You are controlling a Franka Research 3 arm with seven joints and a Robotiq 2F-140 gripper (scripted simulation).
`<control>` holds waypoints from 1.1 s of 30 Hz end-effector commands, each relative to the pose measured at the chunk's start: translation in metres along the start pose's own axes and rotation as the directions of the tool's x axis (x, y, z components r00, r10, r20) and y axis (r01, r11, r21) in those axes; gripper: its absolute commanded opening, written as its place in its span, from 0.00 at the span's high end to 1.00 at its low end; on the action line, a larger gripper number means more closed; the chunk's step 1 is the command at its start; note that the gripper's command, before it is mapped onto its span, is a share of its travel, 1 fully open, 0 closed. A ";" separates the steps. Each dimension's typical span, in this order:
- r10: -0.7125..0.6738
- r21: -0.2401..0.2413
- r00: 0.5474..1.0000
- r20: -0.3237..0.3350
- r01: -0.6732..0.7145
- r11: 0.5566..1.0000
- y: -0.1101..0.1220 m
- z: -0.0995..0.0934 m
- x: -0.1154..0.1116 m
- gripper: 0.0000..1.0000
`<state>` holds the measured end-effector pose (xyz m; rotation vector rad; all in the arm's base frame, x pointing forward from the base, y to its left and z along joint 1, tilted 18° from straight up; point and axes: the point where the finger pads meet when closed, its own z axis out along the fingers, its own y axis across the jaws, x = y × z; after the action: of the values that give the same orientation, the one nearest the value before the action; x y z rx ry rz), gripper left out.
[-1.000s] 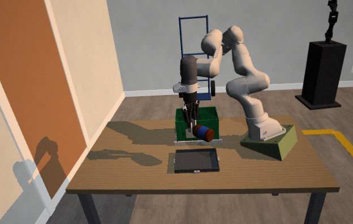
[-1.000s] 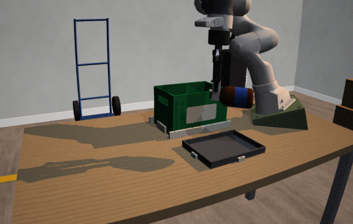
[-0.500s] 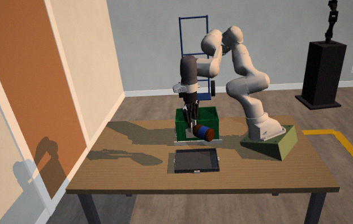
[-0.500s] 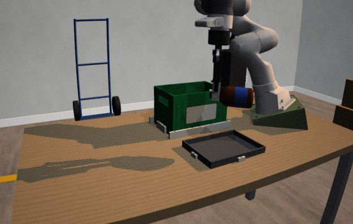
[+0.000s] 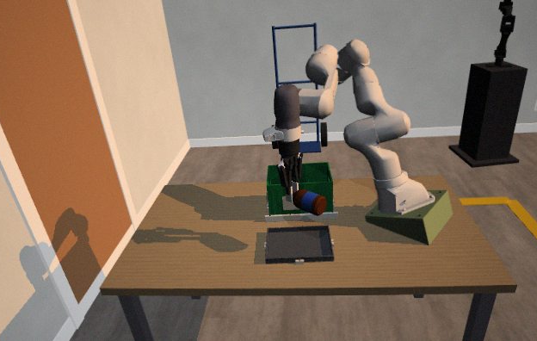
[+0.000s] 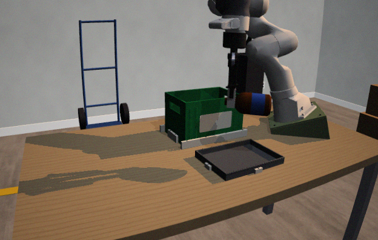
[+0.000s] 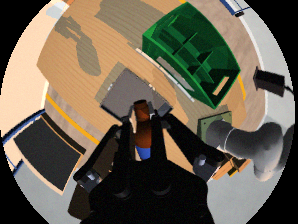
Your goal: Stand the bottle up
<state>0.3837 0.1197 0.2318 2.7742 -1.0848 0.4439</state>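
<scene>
A brown bottle with a blue band [image 5: 309, 201] [image 6: 258, 103] [image 7: 144, 135] is in the air, lying about level. My gripper [image 5: 293, 193] [image 6: 231, 101] [image 7: 142, 109] points down and is shut on its neck. The thick body sticks out to the right of the fingers in the top and exterior views. The dark, shallow tray [image 5: 299, 244] [image 6: 239, 157] [image 7: 131, 90] lies on the table below and in front, with nothing on it. The green crate [image 5: 323, 189] [image 6: 175, 118] [image 7: 155, 49] stands behind the tray; dividers show inside it in the wrist view.
A low pale strip [image 5: 301, 217] [image 6: 215, 139] runs along the crate's front foot, between crate and tray. Small pale blocks sit at the tray's sides. The arm's green wedge base [image 5: 436, 220] [image 6: 301, 125] stands on the table to the right of the crate.
</scene>
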 end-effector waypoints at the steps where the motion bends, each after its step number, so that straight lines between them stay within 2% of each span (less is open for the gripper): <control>1: -0.005 0.005 1.000 0.000 0.005 1.000 -0.001 -0.002 0.001 1.00; 19: -0.005 0.004 1.000 -0.003 0.005 1.000 -0.001 -0.002 0.001 1.00; 33: -0.004 0.001 0.998 -0.055 0.004 1.000 -0.001 -0.002 0.000 1.00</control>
<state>0.3827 0.1216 0.2322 2.7602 -1.0457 0.4992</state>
